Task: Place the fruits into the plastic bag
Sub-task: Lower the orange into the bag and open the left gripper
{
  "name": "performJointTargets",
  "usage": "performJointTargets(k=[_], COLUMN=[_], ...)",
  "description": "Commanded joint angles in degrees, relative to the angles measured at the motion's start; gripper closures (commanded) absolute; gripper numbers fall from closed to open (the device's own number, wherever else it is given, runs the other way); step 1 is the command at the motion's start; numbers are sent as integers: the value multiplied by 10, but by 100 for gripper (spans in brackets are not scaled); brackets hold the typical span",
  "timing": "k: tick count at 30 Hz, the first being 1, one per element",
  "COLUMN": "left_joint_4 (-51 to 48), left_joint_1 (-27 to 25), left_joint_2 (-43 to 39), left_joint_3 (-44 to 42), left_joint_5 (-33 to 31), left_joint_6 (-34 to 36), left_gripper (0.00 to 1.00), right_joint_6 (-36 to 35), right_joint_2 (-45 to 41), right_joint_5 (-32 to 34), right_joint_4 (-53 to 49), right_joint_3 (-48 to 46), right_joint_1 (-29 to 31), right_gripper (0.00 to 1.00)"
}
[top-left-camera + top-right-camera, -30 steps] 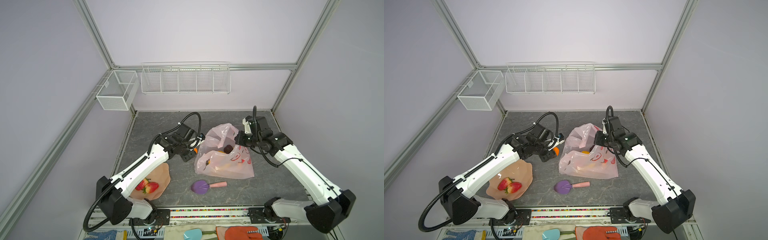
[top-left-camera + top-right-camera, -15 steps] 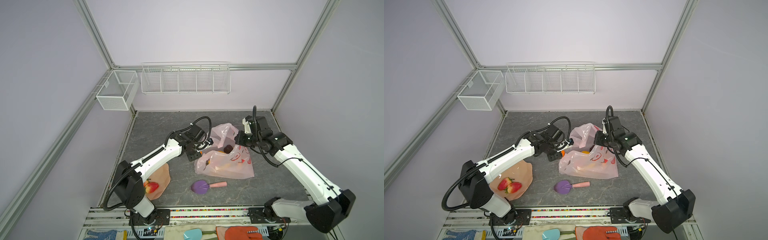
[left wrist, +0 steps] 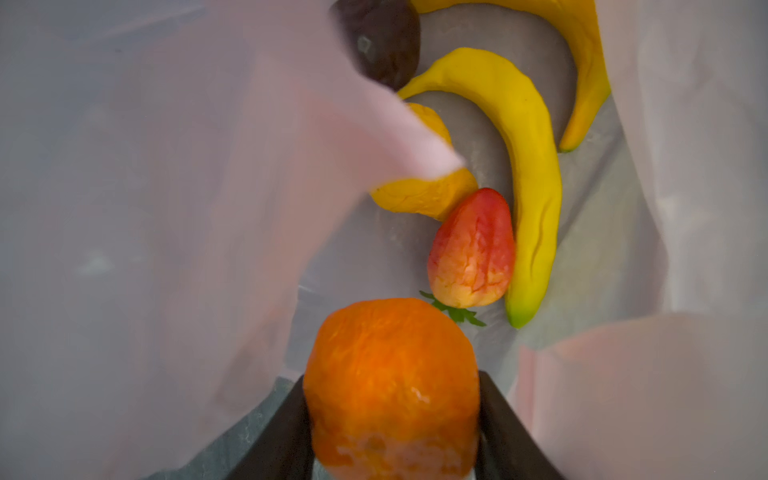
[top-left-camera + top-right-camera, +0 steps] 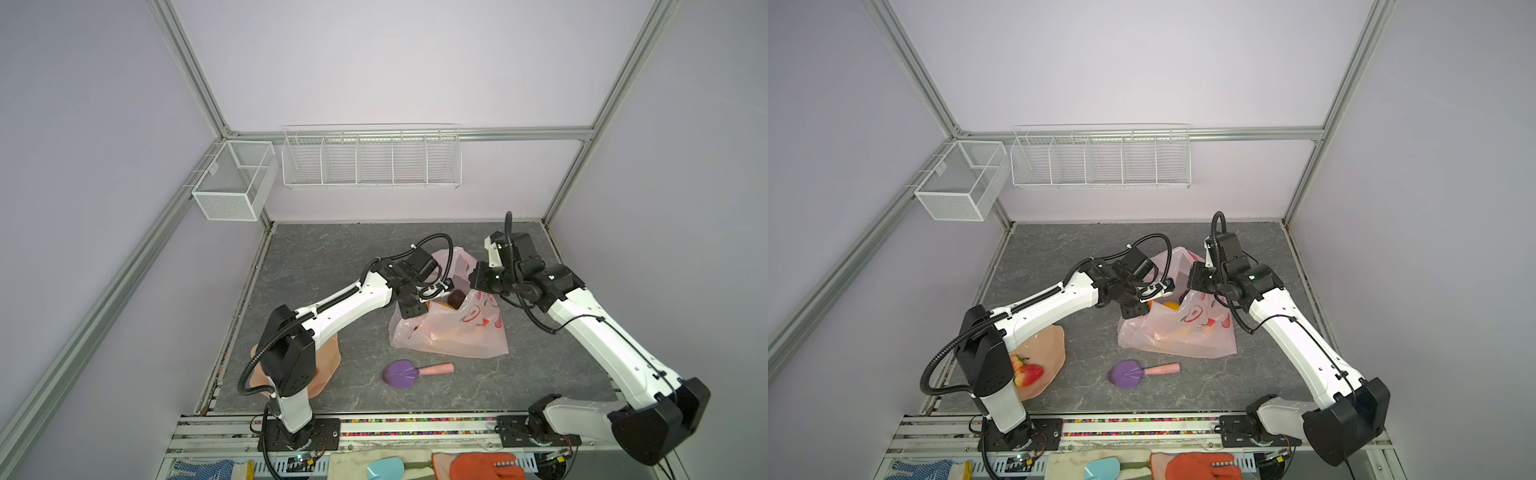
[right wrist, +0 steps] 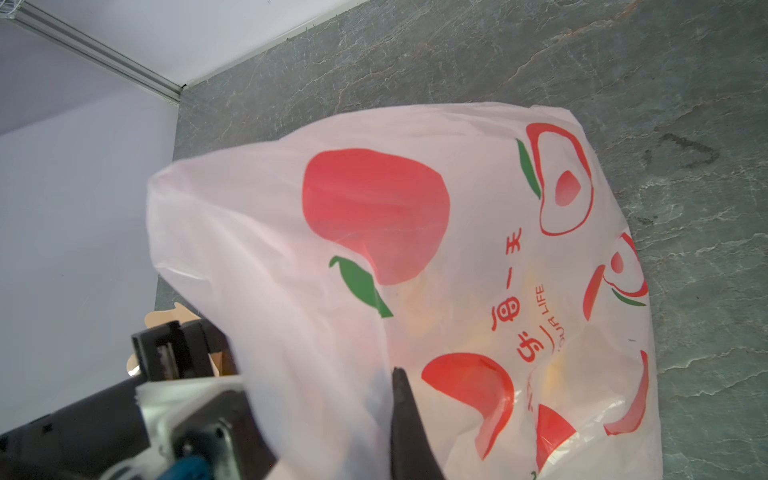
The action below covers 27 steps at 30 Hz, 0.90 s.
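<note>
In the bag (image 3: 166, 208), left tool (image 3: 390, 380) half-open around orange fruit (image 3: 390, 357)

Pale pink plastic bag (image 5: 457, 291) with red fruit prints and green leaves; orange fruit (image 3: 390, 386); yellow bananas (image 3: 528, 166); purple scoop (image 4: 401, 373) with a pink handle.

In a top view your left arm (image 4: 345, 303) hides most of the bowl (image 4: 330, 365). Blurred bag (image 3: 166, 208) film covers half the maroon ball (image 3: 386, 45). The orange (image 3: 390, 382) is cut off in the left wrist view. Film hides one tip of the right hand (image 5: 401, 399) from you.
</note>
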Motion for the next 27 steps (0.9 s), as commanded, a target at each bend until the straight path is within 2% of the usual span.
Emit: performJointTargets(k=[1,9,14,16,20,27], left_joint_4=[-12,-37,-33,-10,26,115], left_joint_1=[-16,-31,-31,-29,-29,-15], left_joint_2=[28,117,160,166,157,77], left_joint_3=[45,142,186,183,175,90], left_joint_5=[18,53,68,62,74,91], left_joint_6=[2,-49,-88,-116,-167,-253], left_gripper=[89,89,82,74,43,22], right_joint_6=[-3,1,5,5,6,6], right_joint_2=[3,7,8,8,7,3], right_joint_5=[-4,-9,-14,-14,-16,-13], right_joint_4=[-9,-3,0,2,4,5], right_joint_3=[10,11,10,9,7,3], right_joint_1=[-4,-3,-4,-4,-3,-4], right_gripper=[94,94,94,94,94,94])
